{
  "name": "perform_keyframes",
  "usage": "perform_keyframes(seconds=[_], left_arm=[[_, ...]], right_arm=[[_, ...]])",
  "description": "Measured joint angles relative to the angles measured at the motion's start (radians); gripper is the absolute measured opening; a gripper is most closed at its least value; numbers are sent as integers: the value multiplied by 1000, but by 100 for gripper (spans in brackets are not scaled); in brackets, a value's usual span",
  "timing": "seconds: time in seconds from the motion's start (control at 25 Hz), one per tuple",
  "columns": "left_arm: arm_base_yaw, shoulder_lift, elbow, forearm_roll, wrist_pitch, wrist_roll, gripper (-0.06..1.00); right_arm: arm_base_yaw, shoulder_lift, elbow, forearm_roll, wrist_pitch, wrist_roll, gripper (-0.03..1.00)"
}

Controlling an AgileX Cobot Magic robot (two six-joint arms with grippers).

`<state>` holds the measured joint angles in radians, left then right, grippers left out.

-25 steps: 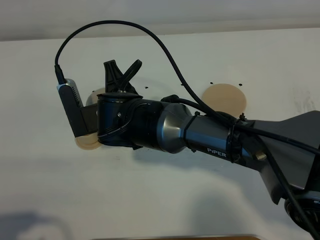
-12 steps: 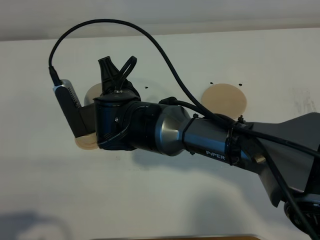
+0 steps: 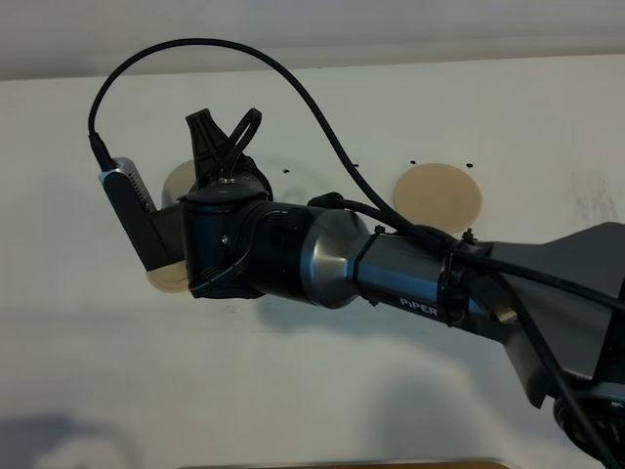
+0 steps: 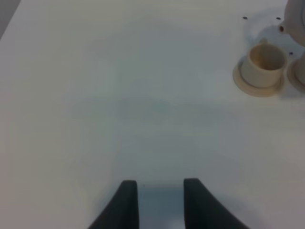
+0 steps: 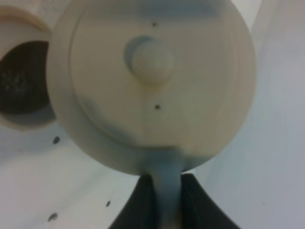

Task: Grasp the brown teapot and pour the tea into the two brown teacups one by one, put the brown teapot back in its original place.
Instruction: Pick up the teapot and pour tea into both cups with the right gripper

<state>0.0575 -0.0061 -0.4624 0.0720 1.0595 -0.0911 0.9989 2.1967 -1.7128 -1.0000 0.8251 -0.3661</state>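
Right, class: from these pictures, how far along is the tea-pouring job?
Done: the right gripper is shut on the handle of the brown teapot, lifted off its wide saucer, which lies bare. In hand: the teapot is beside a teacup dark inside, perhaps tea. Left: the pale teacup in the left wrist view looks unfilled; then the teapot goes back. The left gripper idles open.

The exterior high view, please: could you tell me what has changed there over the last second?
The right arm's wrist drifted slightly left and down in the view. The right gripper has the loop handle of the round pale tan clay teapot between its fingers. Nothing was visibly grasped or released. The wide flat tan saucer disc and the small tan cup saucer beside the wrist stayed put.
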Motion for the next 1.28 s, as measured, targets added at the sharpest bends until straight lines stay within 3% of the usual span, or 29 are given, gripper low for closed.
perform_keyframes(seconds=[1.28], left_arm=[[0,0,0,0,1,0,30]], right_arm=[[11,18,0,-123,-14,-12,9]])
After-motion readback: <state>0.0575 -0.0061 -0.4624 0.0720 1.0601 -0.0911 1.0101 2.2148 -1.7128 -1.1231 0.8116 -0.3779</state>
